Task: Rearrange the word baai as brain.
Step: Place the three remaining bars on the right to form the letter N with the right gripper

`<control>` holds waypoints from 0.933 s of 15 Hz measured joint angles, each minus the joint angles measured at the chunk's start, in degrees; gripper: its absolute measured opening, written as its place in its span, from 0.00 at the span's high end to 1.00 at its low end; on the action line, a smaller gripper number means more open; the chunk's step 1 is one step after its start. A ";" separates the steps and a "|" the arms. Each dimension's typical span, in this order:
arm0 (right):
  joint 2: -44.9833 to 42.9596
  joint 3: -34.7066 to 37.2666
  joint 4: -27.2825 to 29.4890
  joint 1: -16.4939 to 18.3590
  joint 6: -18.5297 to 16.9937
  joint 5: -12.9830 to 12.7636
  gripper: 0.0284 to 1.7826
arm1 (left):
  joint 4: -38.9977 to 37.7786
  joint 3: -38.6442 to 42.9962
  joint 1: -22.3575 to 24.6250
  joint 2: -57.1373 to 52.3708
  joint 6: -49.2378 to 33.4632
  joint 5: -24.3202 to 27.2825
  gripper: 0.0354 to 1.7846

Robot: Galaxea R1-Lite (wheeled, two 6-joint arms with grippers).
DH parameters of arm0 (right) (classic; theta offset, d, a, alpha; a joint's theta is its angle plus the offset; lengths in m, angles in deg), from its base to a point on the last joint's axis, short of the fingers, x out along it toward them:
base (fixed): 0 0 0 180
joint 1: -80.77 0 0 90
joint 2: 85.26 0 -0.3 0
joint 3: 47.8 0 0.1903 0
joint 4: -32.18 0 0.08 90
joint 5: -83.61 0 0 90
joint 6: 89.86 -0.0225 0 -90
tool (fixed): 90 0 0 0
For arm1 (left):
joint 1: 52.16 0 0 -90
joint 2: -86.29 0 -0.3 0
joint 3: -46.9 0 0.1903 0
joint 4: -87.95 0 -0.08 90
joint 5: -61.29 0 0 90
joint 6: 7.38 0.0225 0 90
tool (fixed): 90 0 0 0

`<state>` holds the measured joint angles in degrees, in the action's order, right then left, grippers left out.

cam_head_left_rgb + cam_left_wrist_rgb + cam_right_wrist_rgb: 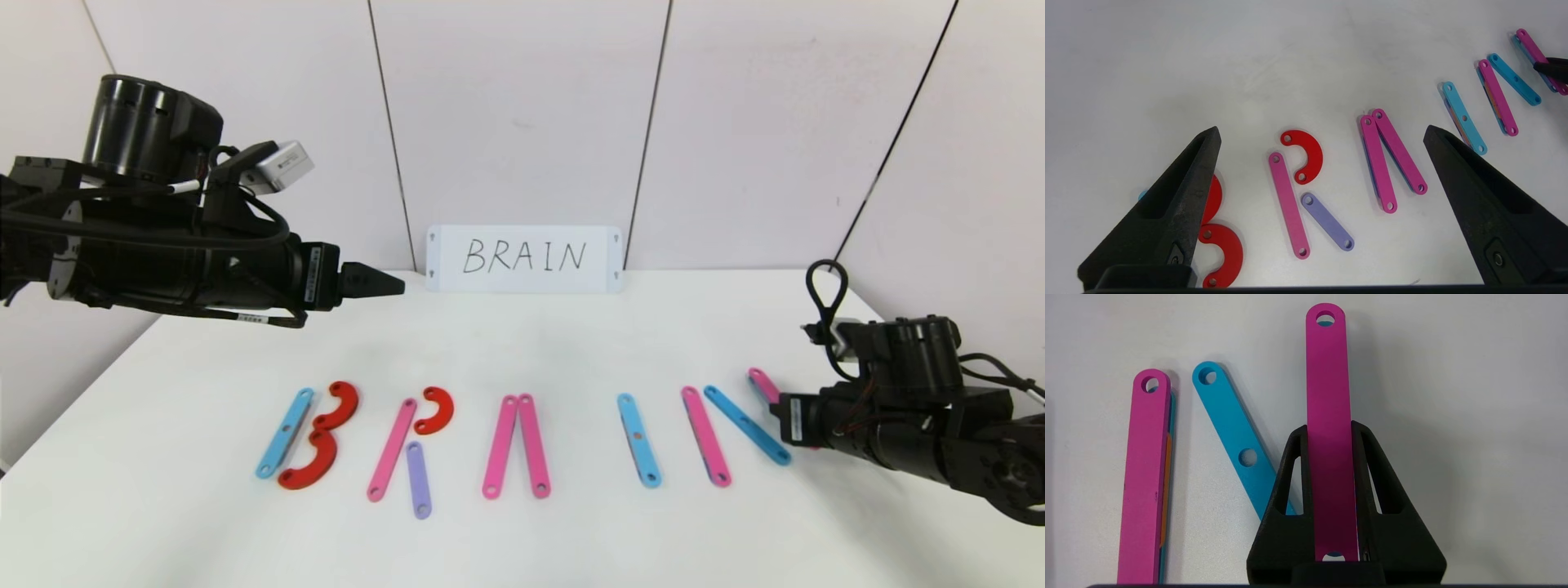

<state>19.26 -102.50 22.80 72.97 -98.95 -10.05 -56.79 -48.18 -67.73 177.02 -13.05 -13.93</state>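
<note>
Pink, blue, red and purple holed pieces are laid in a row across the near half of the white bench [522, 343], and the word brain [522, 445] is judged nearly complete. At the left end, a B is formed by a blue bar [285, 432] with two red curves [326, 433] beside it; next to it an R is made from a pink bar [393, 449], one red curve [434, 410] and a short purple bar [419, 480]. In the middle, two pink bars [516, 446] meet at their far ends as an A, though no crossbar is seen. To the right of these a single blue bar [639, 440] serves as the I. The N is begun farther right with a pink upright [706, 437] and a blue diagonal [747, 425]; its last pink stroke [1328, 396] is pinched between the pressed-together fingers of the right pincer [1331, 441], low over the bench at the far right end of the row. What is left, it is judged, is only for this bar to be set down beside the diagonal and released. The left pincer [384, 282] is held spread wide and empty, high above the left part of the bench, away from the letters. A white card [525, 259] handwritten BRAIN is propped at the far edge of the bench against a pale panelled wall [522, 106] marked by dark seams.
</note>
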 joint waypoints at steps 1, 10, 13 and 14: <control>0.09 0.30 0.00 0.00 0.02 0.00 0.85 | 0.00 0.00 0.00 0.00 0.00 0.00 0.03; 2.15 1.32 -4.49 0.17 0.04 0.07 0.72 | 0.00 0.00 -0.02 0.00 0.00 -0.01 0.03; 2.23 1.32 -4.49 0.32 0.00 0.09 0.47 | 0.02 0.00 0.00 0.00 0.00 -0.01 0.03; 2.17 1.38 -4.49 0.32 -0.07 0.13 0.37 | 0.00 0.00 0.00 0.00 0.02 -0.01 0.03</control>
<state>21.43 -101.12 18.32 73.28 -99.02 -9.91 -56.79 -48.18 -67.73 177.02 -13.02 -13.94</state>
